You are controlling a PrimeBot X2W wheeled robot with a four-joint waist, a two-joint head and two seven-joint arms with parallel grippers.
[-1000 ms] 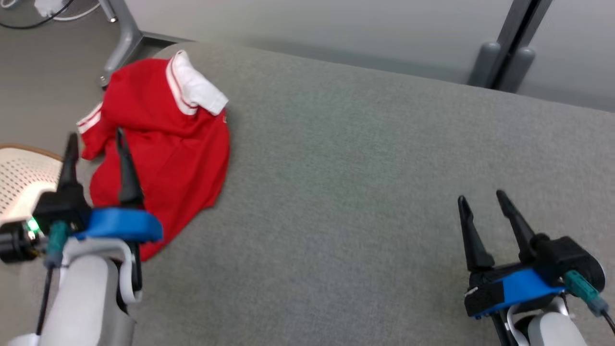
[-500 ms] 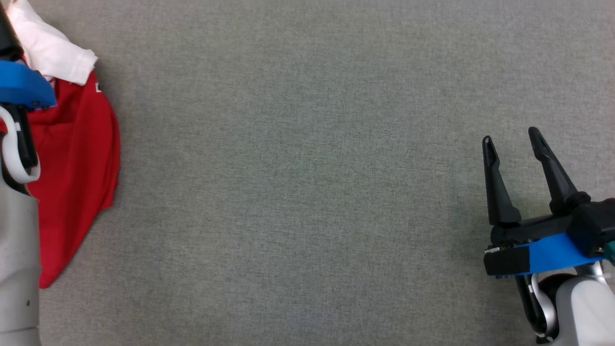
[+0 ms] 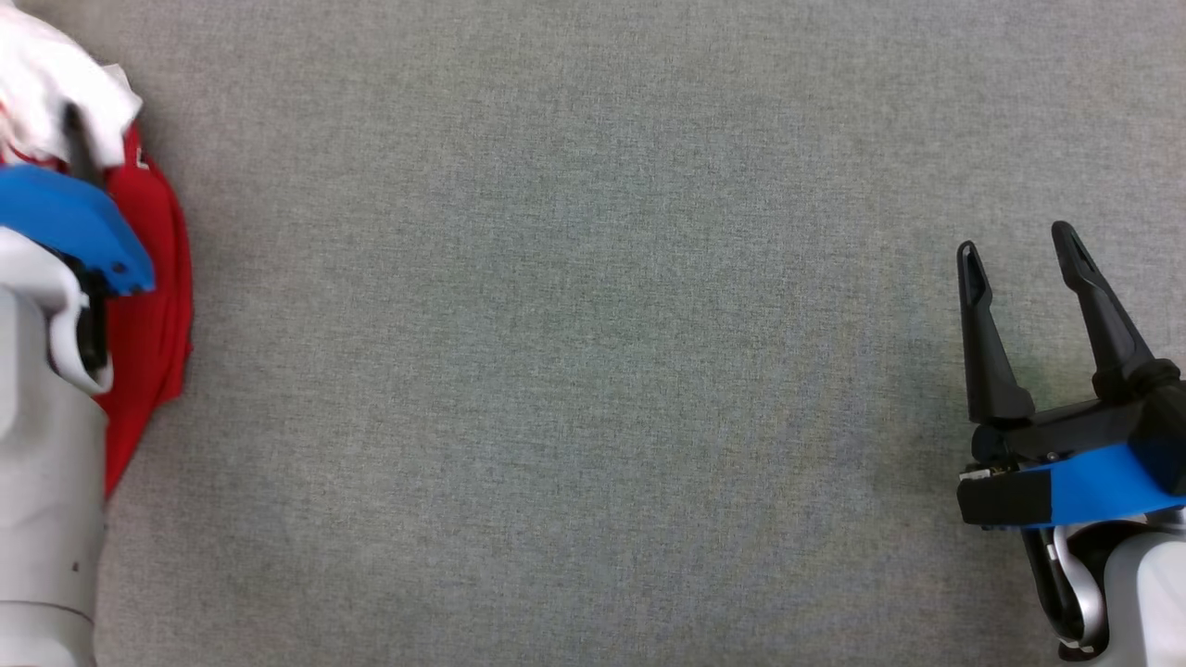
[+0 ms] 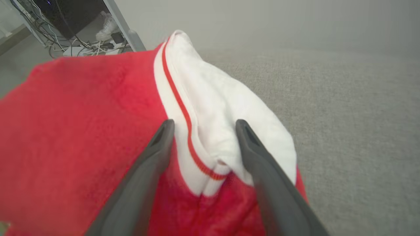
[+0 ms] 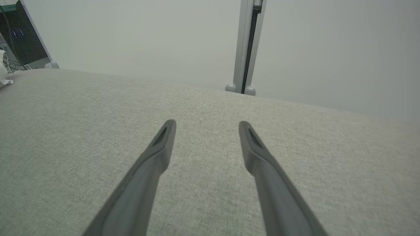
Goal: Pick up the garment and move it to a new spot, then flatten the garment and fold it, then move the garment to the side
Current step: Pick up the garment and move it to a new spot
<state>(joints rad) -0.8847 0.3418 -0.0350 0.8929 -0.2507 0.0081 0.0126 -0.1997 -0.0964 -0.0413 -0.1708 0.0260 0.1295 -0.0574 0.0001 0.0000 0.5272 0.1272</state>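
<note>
The garment (image 3: 153, 278) is a red polo shirt with a white collar (image 3: 46, 83), bunched at the far left of the grey fabric-covered table (image 3: 593, 371). In the left wrist view my left gripper (image 4: 205, 124) is open, its two fingers straddling the white collar (image 4: 213, 98) with the red body (image 4: 82, 131) beneath and to the left. The left arm's blue wrist piece (image 3: 65, 222) lies over the shirt in the head view. My right gripper (image 3: 1017, 241) stands open over bare table at the right, nothing between its fingers (image 5: 206, 124).
The table's far edge (image 5: 131, 80) runs in front of a pale wall with an upright metal post (image 5: 244, 49). Beyond the shirt are a table leg (image 4: 126, 29) and a dark unit with loose cables (image 4: 65, 19).
The head camera has swung down and to the right, so the shirt now sits at the picture's left edge. My left gripper has moved forward from the red body to the white collar, still open.
</note>
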